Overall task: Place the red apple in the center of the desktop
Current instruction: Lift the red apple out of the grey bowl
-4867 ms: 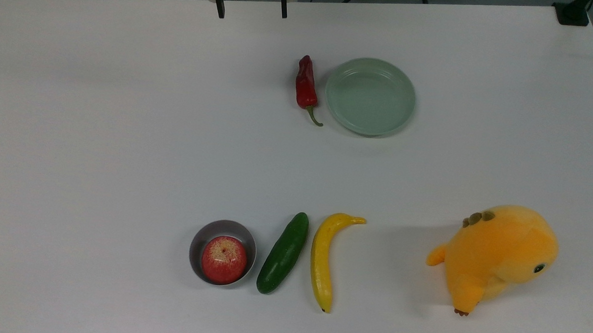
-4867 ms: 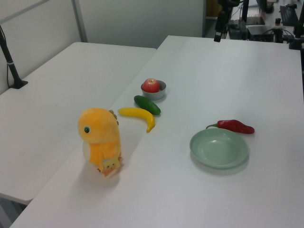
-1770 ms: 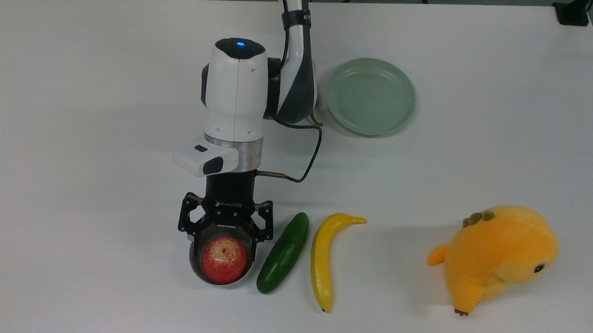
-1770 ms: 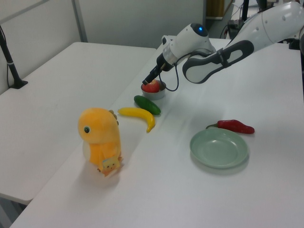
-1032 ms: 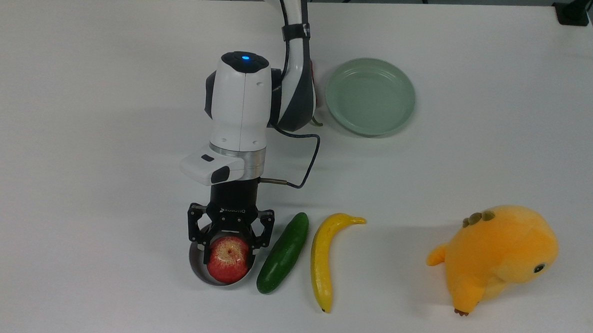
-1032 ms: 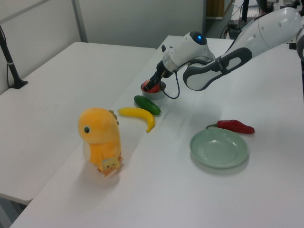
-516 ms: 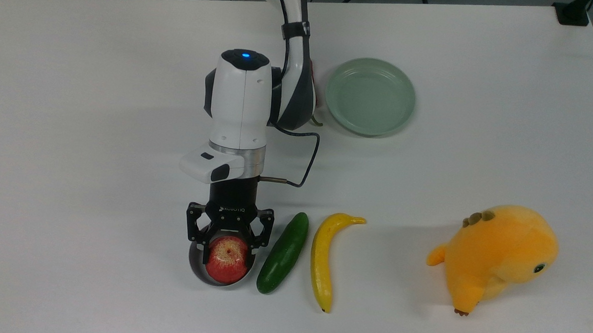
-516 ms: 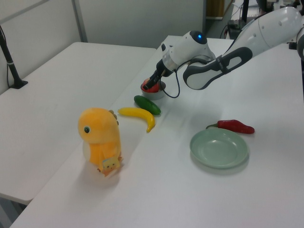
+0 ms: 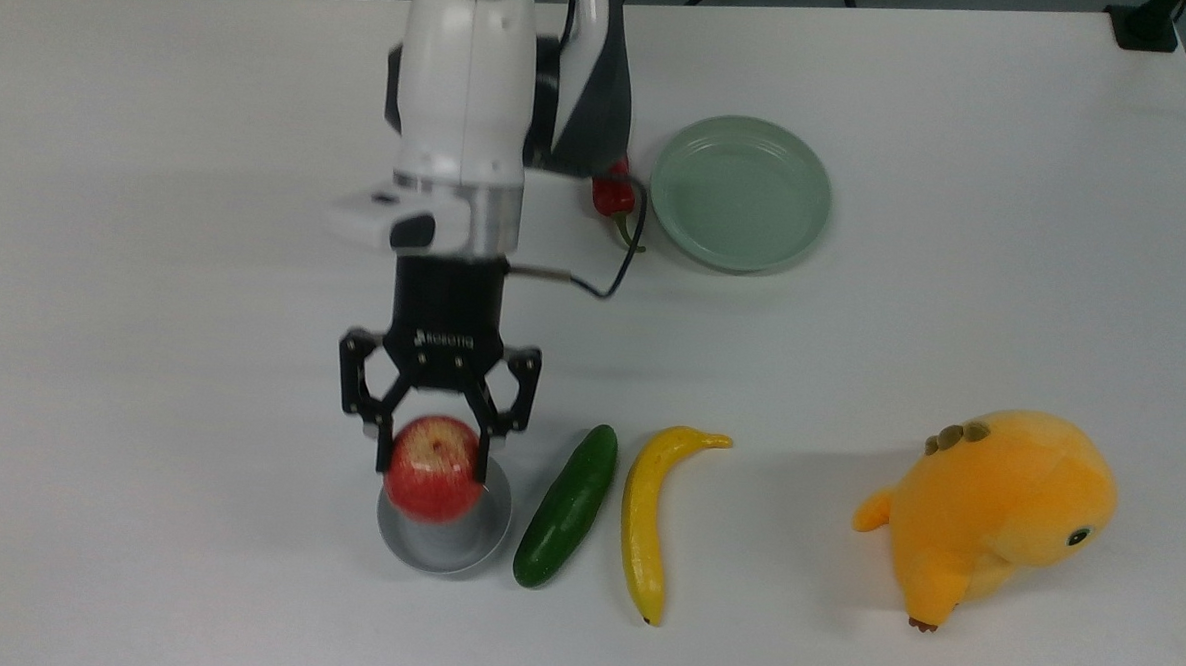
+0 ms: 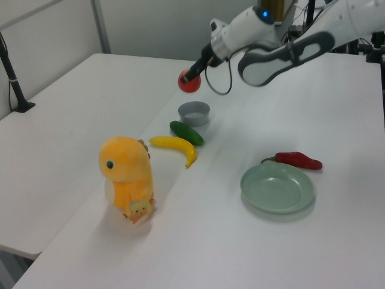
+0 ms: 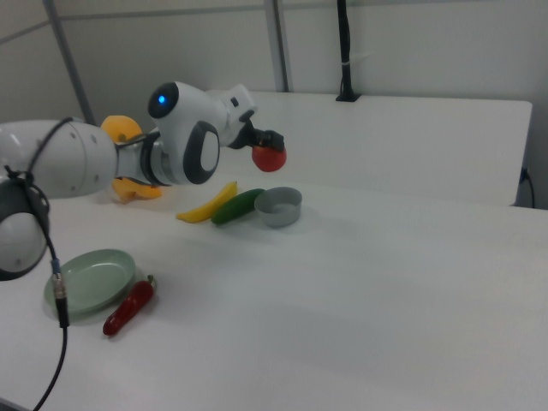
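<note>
Red apple (image 9: 434, 468): clamped between the 2 fingers of the gripper (image 9: 434, 453), lifted clear of the grey bowl (image 9: 443, 537) and suspended in the air above it, as confirmed in the left view (image 10: 190, 82) and the right view (image 11: 271, 157). Stem dimple with yellowish patch facing up in the top view.

Gripper: closed on the apple, 1 finger on each side, pointing toward the top view's bottom edge. Arm (image 9: 468, 97) extending from the top view's upper edge.

Grey bowl: resting on the white bench (image 9: 154, 304), holding nothing in the left view (image 10: 194, 112). In the top view, partly overlapped by the raised apple.

Green cucumber (image 9: 565, 505): lying just beside the bowl, on the top view's right. Yellow banana (image 9: 647, 516): lying just beside the cucumber, further to the top view's right.

Orange plush toy (image 9: 995, 516): well apart, near the top view's lower right.

Red chili pepper (image 10: 296, 159): lying just beside the pale green plate (image 9: 740, 192), partly covered by the arm in the top view.
</note>
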